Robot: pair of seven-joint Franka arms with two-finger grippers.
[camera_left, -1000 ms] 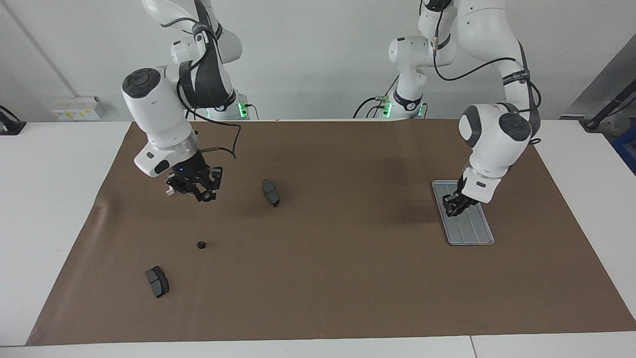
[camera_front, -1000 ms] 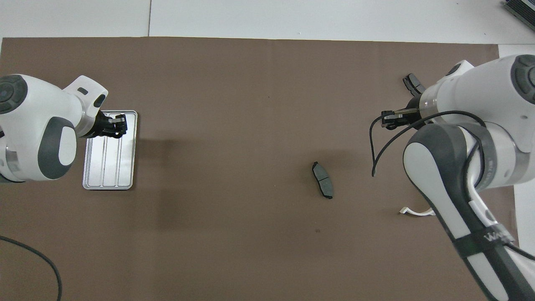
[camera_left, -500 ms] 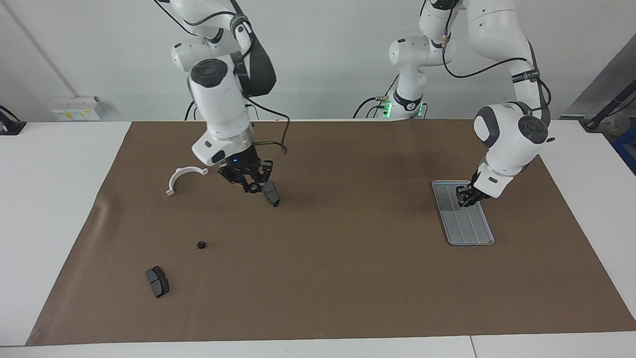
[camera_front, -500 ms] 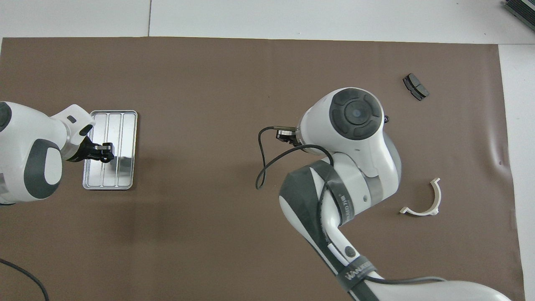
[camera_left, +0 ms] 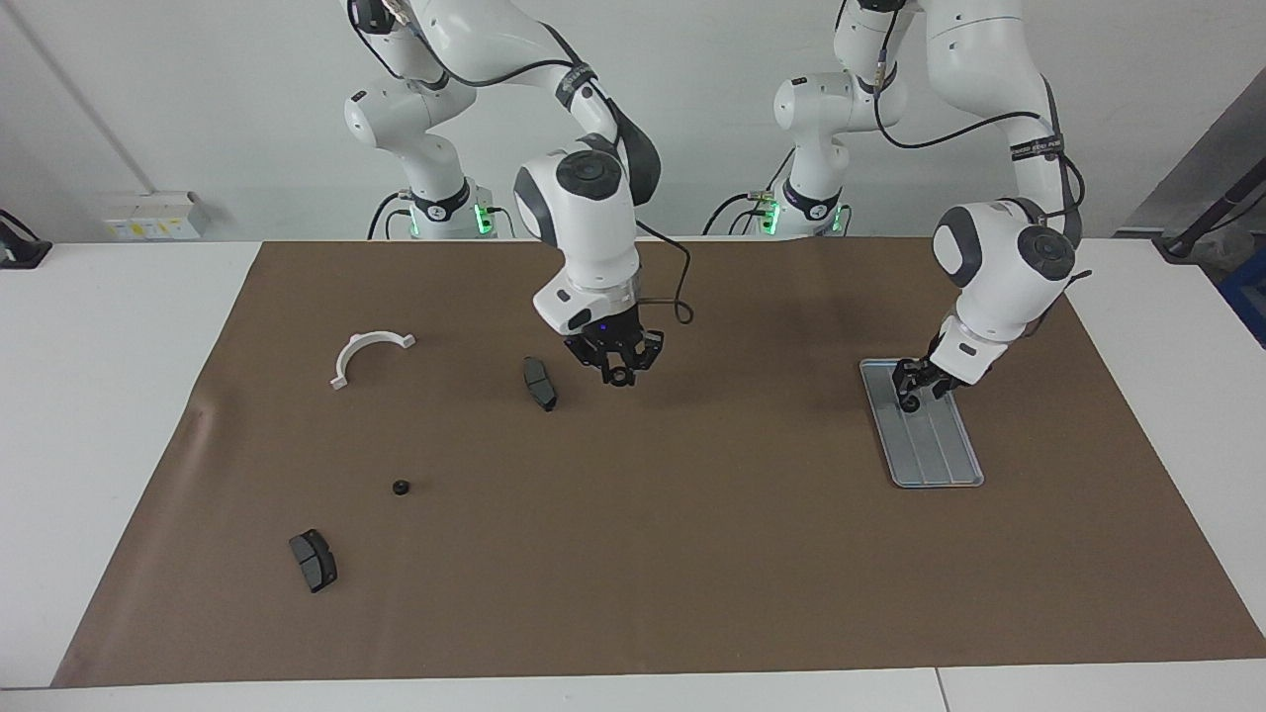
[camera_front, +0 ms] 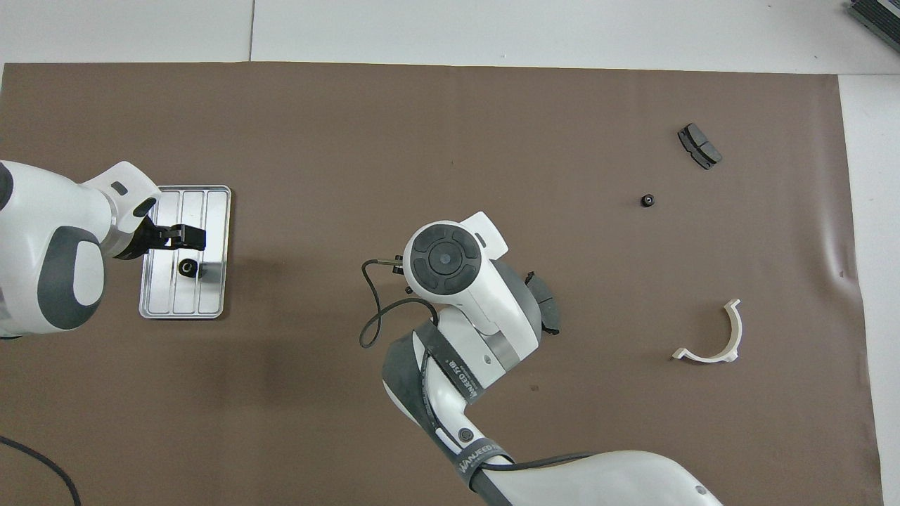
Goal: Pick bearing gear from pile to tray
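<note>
Closest to the robots, toward the right arm's end of the brown mat (camera_left: 692,554), a white half-ring (camera_left: 358,343) lies flat with its open side facing away from them. A little farther out and nearer the middle of the mat is a dark grey brake-pad piece (camera_left: 539,384). The right gripper (camera_left: 618,374) hangs low over the bare mat just beside that piece and does not touch it. From where I stand I cannot tell whether this gripper is open or closed, or whether it carries anything. From overhead, its own arm hides it.

At the left arm's end of the mat lies the silver-grey tray (camera_left: 940,455), its long side running away from the robots. The left gripper (camera_left: 912,386) hovers over the middle of the tray. It looks opened out and holds nothing. A small black round piece (camera_front: 188,267) rests in the tray below it, free of the gripper and in the tray's nearer half.

Farther out, back at the right arm's end, a second black round piece (camera_left: 401,487) sits alone on the mat, well apart from everything else. Farthest from the robots is another brake-pad piece (camera_left: 314,560), lying flat near the mat's corner.
</note>
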